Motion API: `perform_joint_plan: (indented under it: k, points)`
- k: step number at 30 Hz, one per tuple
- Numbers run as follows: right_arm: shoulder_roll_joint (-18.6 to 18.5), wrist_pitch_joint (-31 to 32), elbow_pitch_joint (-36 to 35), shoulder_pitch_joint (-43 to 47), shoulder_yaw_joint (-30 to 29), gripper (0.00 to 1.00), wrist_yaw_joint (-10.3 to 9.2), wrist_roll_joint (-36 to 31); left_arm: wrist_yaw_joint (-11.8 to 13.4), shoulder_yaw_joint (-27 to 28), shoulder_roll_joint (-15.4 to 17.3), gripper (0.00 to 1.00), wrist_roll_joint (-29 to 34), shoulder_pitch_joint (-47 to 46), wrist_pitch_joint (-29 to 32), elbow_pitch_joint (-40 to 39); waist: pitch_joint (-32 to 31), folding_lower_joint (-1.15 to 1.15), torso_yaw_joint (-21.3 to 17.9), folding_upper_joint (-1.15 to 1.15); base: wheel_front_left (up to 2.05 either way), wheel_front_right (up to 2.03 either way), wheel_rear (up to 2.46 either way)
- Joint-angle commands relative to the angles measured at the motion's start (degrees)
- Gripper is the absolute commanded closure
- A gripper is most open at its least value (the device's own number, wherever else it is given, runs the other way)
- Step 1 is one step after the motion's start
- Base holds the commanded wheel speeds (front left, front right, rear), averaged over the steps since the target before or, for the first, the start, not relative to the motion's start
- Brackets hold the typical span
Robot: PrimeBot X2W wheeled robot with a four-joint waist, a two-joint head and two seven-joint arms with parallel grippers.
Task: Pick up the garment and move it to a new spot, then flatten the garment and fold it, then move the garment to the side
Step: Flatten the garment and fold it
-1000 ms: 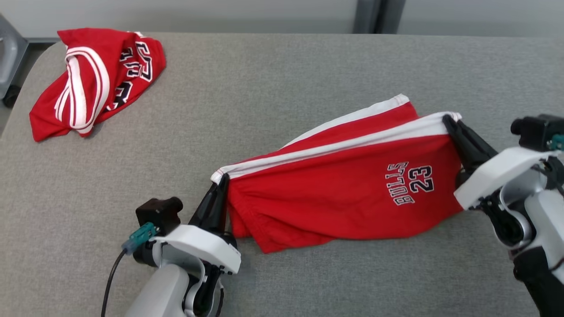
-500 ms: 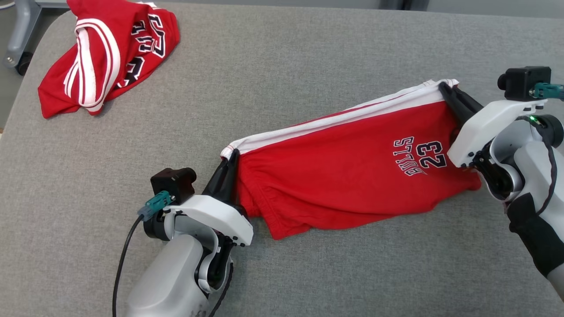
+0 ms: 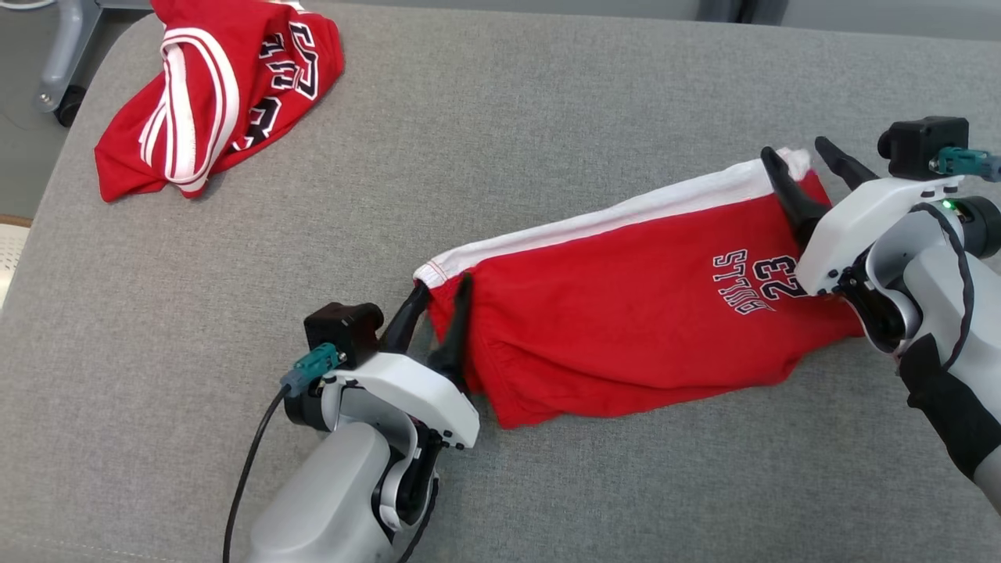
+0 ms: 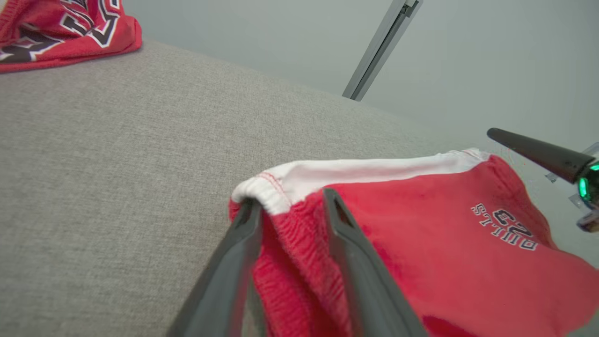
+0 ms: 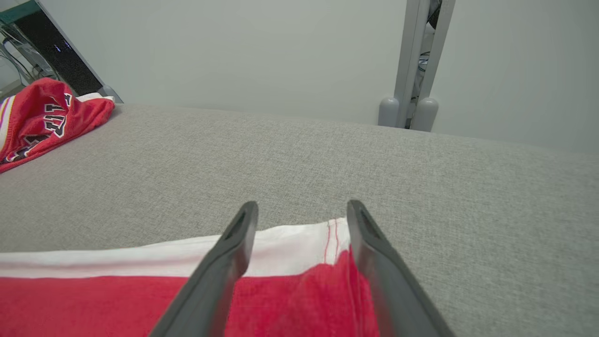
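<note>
The garment (image 3: 626,313) is a pair of red shorts with a white side stripe and "BULLS 23" print, lying folded lengthwise on the grey padded table (image 3: 500,133). My left gripper (image 3: 444,293) stands open at its left end, and the waistband corner (image 4: 262,189) lies loose between the spread fingers. At the right end my right gripper (image 3: 796,150) is open too, its fingers astride the white-striped corner (image 5: 299,243) without pinching it. In the left wrist view one right finger (image 4: 538,152) shows beyond the shorts (image 4: 421,224).
A second red garment (image 3: 219,86) with white stripes lies crumpled at the table's far left corner, also seen as a red heap (image 5: 42,117). The table's left edge (image 3: 39,227) is close to it. A grey post (image 5: 412,70) stands behind the table.
Both grippers have gone from shut on the shorts' corners to open, and the cloth has settled onto the table. The head view has shifted a little.
</note>
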Motion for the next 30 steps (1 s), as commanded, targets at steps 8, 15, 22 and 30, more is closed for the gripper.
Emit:
perform_joint_plan:
  k: [8,15,22,30]
  points:
    - [-2.2,-3.4,1.8,-0.2,4.7,0.0,0.01,2.6,1.7,0.8,2.3,0.0,2.7,5.6,-0.7,-6.2,-2.9,0.0,0.0,0.0,0.0,0.0,0.0]
    - [-5.1,-3.8,0.8,3.3,9.6,0.0,0.01,4.8,4.1,5.1,4.5,0.0,5.5,12.5,-0.7,-15.4,-6.7,0.0,-0.1,0.0,0.0,0.0,0.0]
    - [-6.8,-1.1,1.7,7.9,12.2,0.0,0.01,8.9,5.9,10.3,5.0,0.0,8.6,19.9,-0.7,-23.3,-9.8,0.0,0.5,0.0,0.0,0.0,0.0]
    - [-5.8,1.4,6.7,9.8,11.9,0.0,0.01,12.3,5.7,13.4,4.6,0.0,10.9,23.2,-0.7,-26.2,-9.8,0.0,2.7,0.0,0.0,0.0,0.0]
